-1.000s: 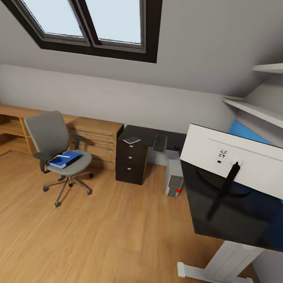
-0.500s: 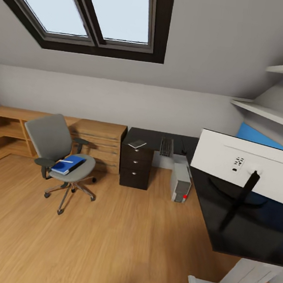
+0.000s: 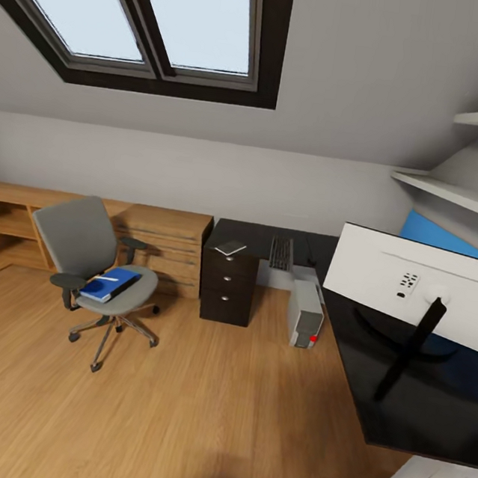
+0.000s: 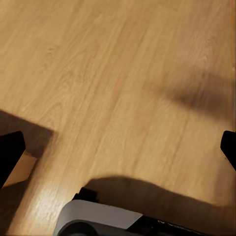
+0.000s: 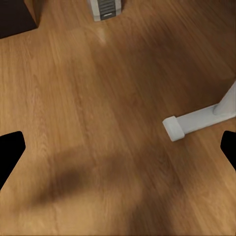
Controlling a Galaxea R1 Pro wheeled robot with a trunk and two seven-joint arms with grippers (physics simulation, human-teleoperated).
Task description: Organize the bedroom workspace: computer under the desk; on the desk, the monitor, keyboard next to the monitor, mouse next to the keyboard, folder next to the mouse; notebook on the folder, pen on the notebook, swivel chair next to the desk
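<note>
At left of centre in the head view the folder (image 3: 110, 284) is seen flat on the chair (image 3: 92, 265), long axis running toward the desk (image 3: 269, 237), well apart from both widely spread, empty grippers, neither arm clearly nearer.

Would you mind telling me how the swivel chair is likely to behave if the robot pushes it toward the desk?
The swivel chair stands on a star base with castors on smooth wood floor, so it will probably roll easily and may swing round rather than track straight. The blue folder lies loose on its seat and could slide off under a sharp shove.
</note>
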